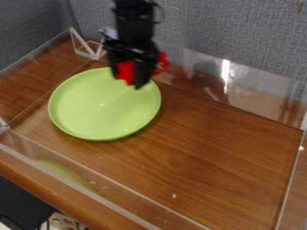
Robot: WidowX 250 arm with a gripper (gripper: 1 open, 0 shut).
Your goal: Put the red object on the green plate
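Gripper (132, 74) pointing down, jaws clamped on the red block (133, 70), block sits between the fingers with a bit of red sticking out on the right side. Block is clear of the table (228, 153), held in the air above the far rim of the green plate (102, 105). Can't tell how much gap there is between block and plate. Black arm (135, 22) runs up out of the top of the view. Plate lies flat on the left half of the brown wooden table, nothing on it. Clear plastic walls (258, 83) fence in the table. Small white wire stand (84, 45) in the far left corner, behind the plate, apart from it.
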